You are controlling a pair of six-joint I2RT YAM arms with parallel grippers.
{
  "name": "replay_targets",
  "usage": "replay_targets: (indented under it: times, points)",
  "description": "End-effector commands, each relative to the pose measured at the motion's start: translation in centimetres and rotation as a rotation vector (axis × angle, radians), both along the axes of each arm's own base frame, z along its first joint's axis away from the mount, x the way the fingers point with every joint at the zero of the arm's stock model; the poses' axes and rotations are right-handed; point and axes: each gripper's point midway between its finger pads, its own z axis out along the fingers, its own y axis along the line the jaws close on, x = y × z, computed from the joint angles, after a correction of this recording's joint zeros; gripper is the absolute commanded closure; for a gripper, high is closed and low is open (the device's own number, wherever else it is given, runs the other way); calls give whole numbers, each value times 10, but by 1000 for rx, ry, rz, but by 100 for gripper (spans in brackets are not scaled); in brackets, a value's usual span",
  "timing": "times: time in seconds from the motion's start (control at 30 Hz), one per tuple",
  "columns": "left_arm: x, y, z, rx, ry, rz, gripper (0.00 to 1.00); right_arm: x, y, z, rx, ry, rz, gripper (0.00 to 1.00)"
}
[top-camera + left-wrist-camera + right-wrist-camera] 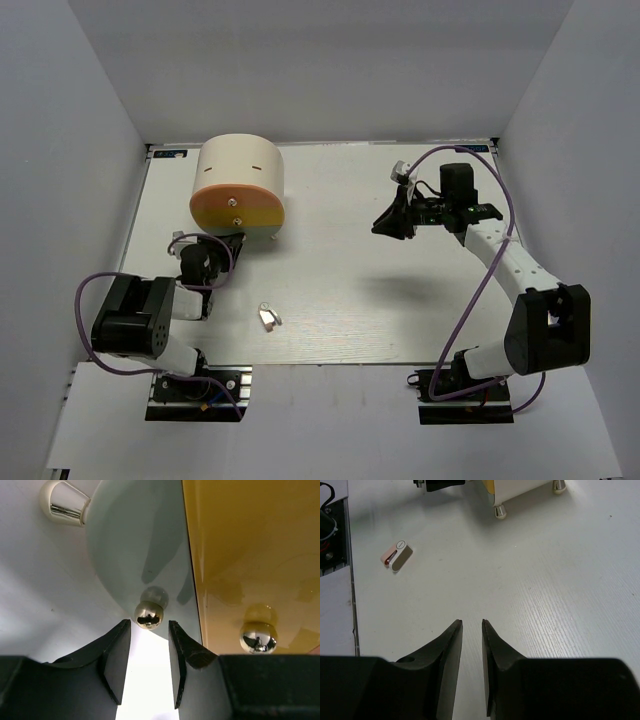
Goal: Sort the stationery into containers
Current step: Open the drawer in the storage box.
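The containers are drawers in a big cream cylindrical cabinet [240, 165] at the back left, with its orange front [212, 203] facing the arms. My left gripper [222, 243] is at the cabinet's lowest drawer. In the left wrist view its jaws [148, 622] stand apart, and the chrome knob [148, 614] of the pale green drawer [135, 545] sits just beyond the fingertips, not clasped. The yellow drawer [250, 540] and its knob [257, 636] lie to the right. A small pinkish clip-like piece [268, 317] [397, 556] lies on the table. My right gripper [383, 226] [471, 621] hovers mostly shut and empty.
The cabinet stands on short chrome feet [62, 502] [500, 512]. White walls close in the white table [380, 310] on the left, the back and the right. The left arm's base plate [330, 535] shows at the table's near edge.
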Motion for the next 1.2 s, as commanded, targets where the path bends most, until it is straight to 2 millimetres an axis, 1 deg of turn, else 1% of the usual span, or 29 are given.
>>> replay_targets:
  times: [0.0,0.03,0.13,0.2,0.27,0.3,0.37,0.4,0.5,0.57,0.63,0.67,0.7,0.77,0.8,0.87,0.9,0.93,0.97,1.0,1.07,1.1,1.17]
  points:
    - [13,2,15,8,-51,10,54,5,0,10,16,-25,14,72]
    - [13,2,13,9,-48,10,54,4,0,10,17,-28,17,72]
    - [19,4,17,5,-63,10,54,6,-1,9,13,-20,14,72]
    - [21,4,12,6,-49,10,54,6,0,9,13,-20,16,72]
    - [22,4,15,5,-60,10,59,8,0,8,11,-19,15,72]
    - [22,4,11,6,-49,10,61,8,0,8,11,-20,16,72]
    - [22,4,11,6,-49,10,62,9,-1,7,9,-17,13,72]
    - [22,4,7,7,-40,10,62,9,0,6,8,-11,15,72]
    - [22,2,10,3,-49,1,64,10,-1,5,9,-11,15,72]
    - [22,2,12,3,-58,1,72,8,0,5,8,-11,22,72]
    - [16,1,6,1,-44,-7,74,8,0,5,6,-20,26,72]
    - [16,1,11,0,-58,-7,74,9,-2,6,5,-23,22,72]
    - [12,1,11,0,-57,-7,75,7,-1,5,5,-19,28,72]
    - [2,0,6,10,-41,-20,75,6,-1,4,-1,-28,38,72]
    - [-2,0,12,9,-55,-20,75,4,0,6,1,-37,48,69]
    - [-16,1,3,21,-26,-23,75,0,2,4,0,-23,62,68]
    - [-24,2,6,21,-35,-23,75,-1,1,3,1,-25,66,63]
    - [-28,2,5,30,-30,-26,75,-3,2,3,4,-18,74,59]
    - [-34,3,0,31,-5,-26,76,-5,3,4,11,-8,80,54]
    - [-40,3,-4,41,8,-30,76,-6,3,4,15,-1,84,40]
    - [-45,3,-2,42,11,-30,76,-14,7,5,26,11,135,27]
    - [-50,4,-8,51,26,-33,76,-17,8,5,27,17,148,19]
    - [-58,4,-13,52,45,-34,76,-20,11,6,24,19,161,15]
